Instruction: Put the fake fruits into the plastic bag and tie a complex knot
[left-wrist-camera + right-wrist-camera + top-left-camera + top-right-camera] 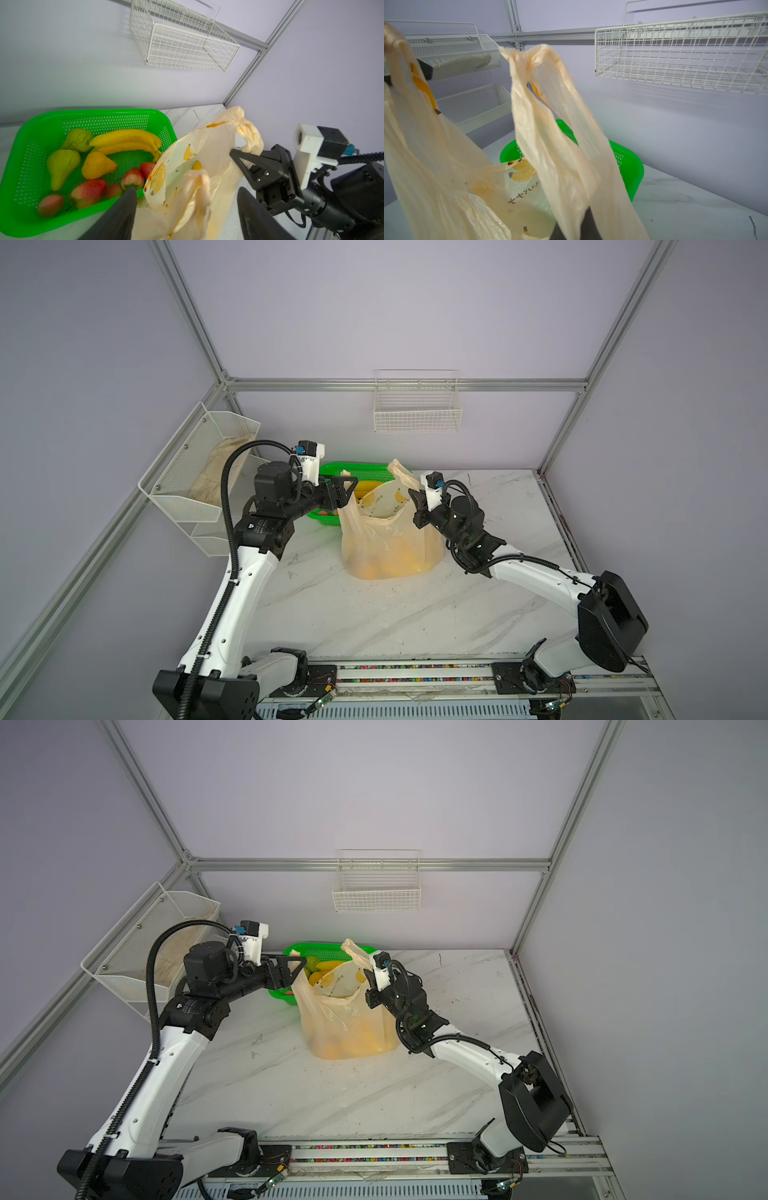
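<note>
Locate the plastic bag (386, 543) upright at mid-table (374, 614), mouth open, just beside the green basket (357, 468) and in front of it. Note fake fruits (386, 564) as blurred orange-yellow shapes through the lower bag wall; cannot count them. Find further fruit in the green basket, per the left wrist view: one banana bunch (126, 139), two green pears (62, 164), one orange pear (97, 165), several red-pink apples (89, 192). Note the beige cloth (220, 472) in the upper tier of the mesh rack (178, 489) on the left wall, and the wire basket (417, 414) hung on the back wall.

Read the left gripper (186, 189) as spread apart, with the left-side handle strip (197, 182) standing loose between the fingers; cannot tell whether strip and finger touch. Read the right gripper (233, 151) as pressed together on the right-side handle strip (550, 124), holding it raised.

Consult the left wrist view for the basket contents, mostly hidden behind bag and arm in both top views. Consult the right wrist view for the dark lettering (519, 199) on the bag wall, too small to read from above. Consult both top views for the fruit inside the bag, shown in neither wrist view.
</note>
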### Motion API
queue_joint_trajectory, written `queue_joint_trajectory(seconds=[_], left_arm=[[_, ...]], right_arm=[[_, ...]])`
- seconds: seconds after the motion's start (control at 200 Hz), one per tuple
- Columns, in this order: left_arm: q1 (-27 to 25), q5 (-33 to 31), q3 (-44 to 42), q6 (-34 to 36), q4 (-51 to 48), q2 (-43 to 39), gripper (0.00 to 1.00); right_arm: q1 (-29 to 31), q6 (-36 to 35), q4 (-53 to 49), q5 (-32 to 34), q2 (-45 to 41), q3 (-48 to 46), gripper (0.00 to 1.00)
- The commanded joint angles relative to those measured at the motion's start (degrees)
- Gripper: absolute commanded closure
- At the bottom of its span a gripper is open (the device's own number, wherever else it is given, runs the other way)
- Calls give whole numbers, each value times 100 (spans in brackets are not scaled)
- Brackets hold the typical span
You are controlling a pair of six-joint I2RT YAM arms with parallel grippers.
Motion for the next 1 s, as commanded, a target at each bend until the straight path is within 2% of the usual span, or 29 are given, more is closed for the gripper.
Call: queue_joint_trajectory(seconds=[0.0,0.1,0.24,0.39,0.445,0.64,0.825,0.99], left_arm=[[-657,-1474,1029,1158,-28,-209,23],[-1274,-2039,1486,1430,-129,-2,22],[-2044,-2053,2109,1374,-383,549,20],[-2058,-1117,2579,76,-404,1229,21],[-2059,-908,2750,-105,-387,1557,20],[-2061,-1293,3348,185,-804,2184,19],[-2050,-1411,3449,544,-986,2452,18],[-2049,-1710,3378,719,-1081,2423,22]], right_arm=[[-6,369,380,-107,36,-25,100],[-6,424,413,-74,64,-24,100],[-6,478,443,-36,71,-57,100],[-6,484,520,17,36,-128,100],[-8,501,554,12,23,-154,100],[-6,519,585,-20,-16,-196,100],[-7,501,561,-1,-53,-185,100],[-6,505,530,14,-59,-172,100]])
